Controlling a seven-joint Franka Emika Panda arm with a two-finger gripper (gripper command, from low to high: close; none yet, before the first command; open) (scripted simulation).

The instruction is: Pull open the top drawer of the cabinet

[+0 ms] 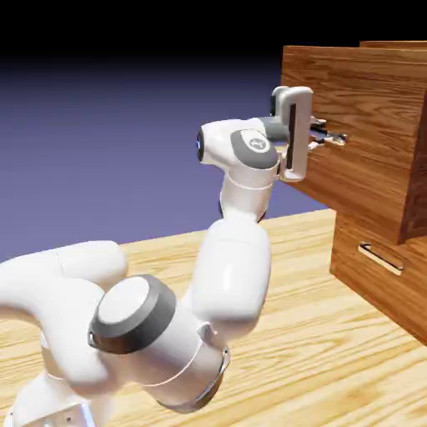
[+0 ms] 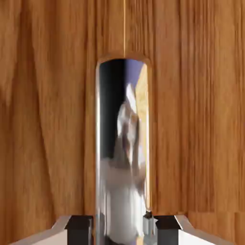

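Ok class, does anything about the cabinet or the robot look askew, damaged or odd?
Nothing looks damaged or spilled. The flat reddish-brown wooden top drawer juts out past the matching lower drawer, but that fits the task: the white robot hand is closed on its shiny silver bar handle.

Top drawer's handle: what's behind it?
Behind the handle, the hand view shows the top drawer's wood-grain front on either side. The strip directly behind the bar is covered, so any gap there can't be seen.
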